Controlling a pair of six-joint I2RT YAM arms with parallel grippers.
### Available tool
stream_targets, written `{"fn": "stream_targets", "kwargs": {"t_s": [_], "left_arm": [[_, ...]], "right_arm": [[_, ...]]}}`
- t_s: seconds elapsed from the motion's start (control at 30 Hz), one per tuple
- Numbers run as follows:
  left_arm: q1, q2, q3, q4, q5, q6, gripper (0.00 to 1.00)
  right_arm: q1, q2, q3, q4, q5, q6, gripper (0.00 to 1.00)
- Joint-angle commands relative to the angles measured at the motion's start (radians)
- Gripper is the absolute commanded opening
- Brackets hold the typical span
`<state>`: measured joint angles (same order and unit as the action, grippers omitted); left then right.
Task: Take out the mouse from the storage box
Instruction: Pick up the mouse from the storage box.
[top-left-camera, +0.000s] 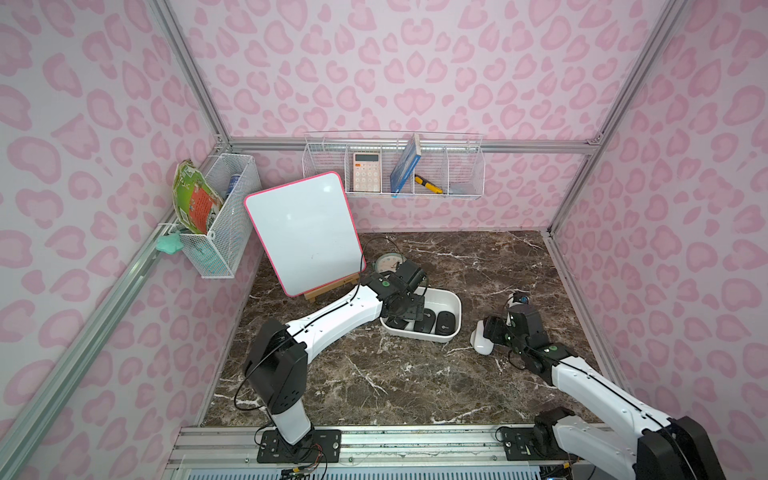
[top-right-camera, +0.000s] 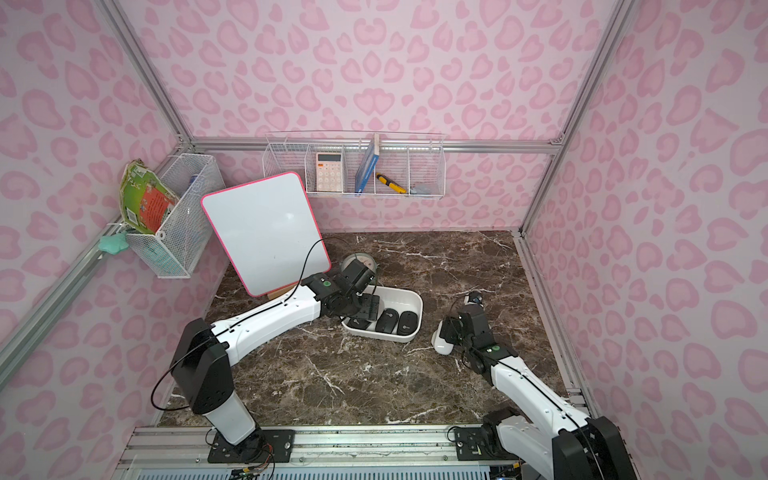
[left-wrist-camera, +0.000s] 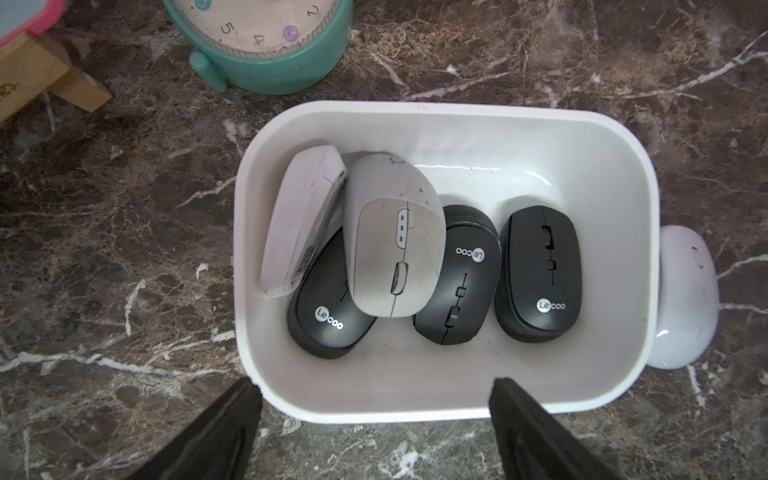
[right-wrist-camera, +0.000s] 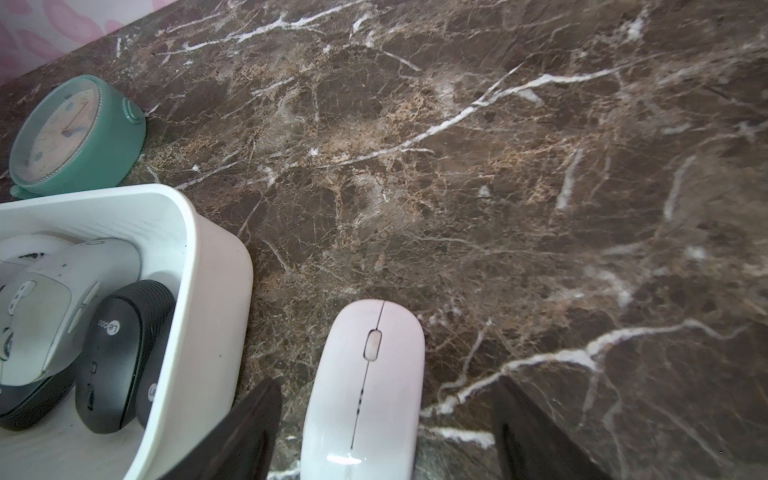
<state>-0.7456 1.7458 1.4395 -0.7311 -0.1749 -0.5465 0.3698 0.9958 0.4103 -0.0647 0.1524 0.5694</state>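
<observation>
Poised over the near wall of the storage box (left-wrist-camera: 457, 109) with the left gripper (left-wrist-camera: 374, 386) spread wide and holding nothing, one fingertip (left-wrist-camera: 245, 399) at the box's corner, one above the rim. Inside, crowded toward one end: a grey mouse (left-wrist-camera: 395, 237) lying across a black mouse (left-wrist-camera: 328, 320), a white ribbed mouse (left-wrist-camera: 303, 216) tipped on its side against the wall, and two more black mice (left-wrist-camera: 457, 274) side by side on the floor of the box. Just outside, on the counter (top-left-camera: 374, 374) near the box's short wall but apart from it: a white mouse (right-wrist-camera: 374, 332), flanked by the open right gripper (right-wrist-camera: 386, 386), fingers (right-wrist-camera: 257, 415) clear of it on both sides, nothing held. By the look of things, one out and five left inside.

Plenty to go wrong from here, by this reading. Could strike the rim if brought straight down from this spot, shoving or tipping the light box, perhaps into the white mouse alongside. Might drag the black mouse underneath along when closing on the grey one, or squeeze that smooth domed shell out sideways. Little room for a finger between the ribbed mouse and the wall. Close by, too, a teal clock (left-wrist-camera: 270, 50) and the wooden stand (left-wrist-camera: 50, 70) of the whiteboard (top-left-camera: 303, 232), both within range of a careless swing. On the right, could nudge the white mouse back toward the box if lifted away crookedly.
</observation>
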Motion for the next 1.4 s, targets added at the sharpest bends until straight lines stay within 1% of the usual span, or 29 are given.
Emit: {"fn": "stream_targets", "kwargs": {"t_s": [0.0,0.13,0.23,0.6,0.87,1.0,1.17,1.37], "left_arm": [[-0.005,0.044,0.059,-0.075,-0.034,0.027,0.91],[-0.006,0.102,0.117,-0.109,-0.042,0.032,0.91],[-0.005,0.145,0.152,-0.124,-0.040,0.036,0.91],[-0.007,0.289,0.279,-0.191,-0.030,0.040,0.90],[-0.008,0.381,0.355,-0.222,-0.041,0.051,0.86],[-0.008,0.428,0.392,-0.248,-0.072,0.043,0.85],[-0.008,0.473,0.426,-0.253,-0.084,0.045,0.81],[-0.008,0.501,0.441,-0.246,-0.086,0.037,0.69]], "right_arm": [[-0.003,-0.065,-0.046,0.085,0.018,-0.025,0.82],[-0.012,-0.145,-0.105,0.117,0.015,-0.030,0.84],[-0.013,-0.173,-0.129,0.136,0.006,-0.031,0.84],[-0.015,-0.172,-0.137,0.153,-0.002,-0.035,0.84],[-0.015,-0.172,-0.143,0.164,-0.003,-0.036,0.84],[-0.015,-0.172,-0.143,0.166,-0.005,-0.036,0.84],[-0.014,-0.180,-0.148,0.170,-0.008,-0.037,0.84],[-0.015,-0.178,-0.149,0.172,-0.011,-0.038,0.84]]}}
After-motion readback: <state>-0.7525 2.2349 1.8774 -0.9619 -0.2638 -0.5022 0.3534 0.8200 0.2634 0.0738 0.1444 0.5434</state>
